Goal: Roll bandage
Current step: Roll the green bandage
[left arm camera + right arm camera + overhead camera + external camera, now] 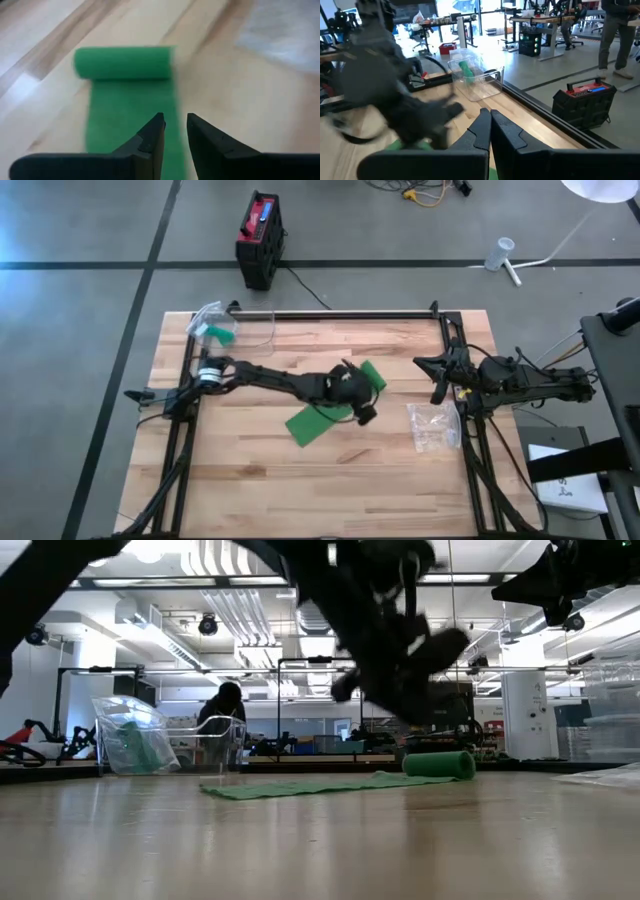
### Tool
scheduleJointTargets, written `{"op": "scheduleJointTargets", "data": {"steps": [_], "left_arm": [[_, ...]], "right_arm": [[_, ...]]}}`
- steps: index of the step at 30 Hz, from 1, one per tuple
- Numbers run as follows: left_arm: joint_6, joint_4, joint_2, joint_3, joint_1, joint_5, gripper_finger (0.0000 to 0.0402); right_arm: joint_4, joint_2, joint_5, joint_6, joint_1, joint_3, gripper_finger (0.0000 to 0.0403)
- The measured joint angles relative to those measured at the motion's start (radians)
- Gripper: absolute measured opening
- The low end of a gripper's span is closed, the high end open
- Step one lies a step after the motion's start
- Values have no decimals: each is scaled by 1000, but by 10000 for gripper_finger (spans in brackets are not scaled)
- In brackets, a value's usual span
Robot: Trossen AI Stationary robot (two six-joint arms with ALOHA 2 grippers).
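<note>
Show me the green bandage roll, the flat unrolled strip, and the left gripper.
green bandage roll [122, 62], left wrist view, middle of the rolled part.
unrolled strip [312, 424], high view, flat end.
left gripper [175, 132], left wrist view, between fingertips.

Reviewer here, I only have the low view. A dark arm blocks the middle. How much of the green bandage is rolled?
Observer: Only the far end. The high view shows the roll with a flat strip trailing toward the table's front.
Reviewer: Which arm is over it?
Observer: The left one; the left gripper hangs above the strip, by the roll.
Reviewer: Is it gripping the bandage?
Observer: No. In the left wrist view its fingers stand slightly apart with nothing between them.
Reviewer: And the right arm?
Observer: The right gripper waits shut at the table's right edge, beside a clear bag.
</note>
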Motion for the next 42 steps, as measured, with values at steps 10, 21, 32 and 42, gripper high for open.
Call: {"op": "scheduleJointTargets", "data": {"steps": [10, 21, 32, 42], "left_arm": [[16, 232, 123, 0, 140, 137, 75], [87, 574, 81, 3, 209, 281, 75], [-64, 318, 143, 1, 188, 340, 75], [-117, 429, 188, 0, 214, 266, 75]], "right_arm": [[0, 0, 0, 0, 0, 0, 2], [-1, 0, 0, 0, 0, 0, 2], [0, 0, 0, 0, 0, 0, 2], [-1, 0, 0, 0, 0, 0, 2]]}}
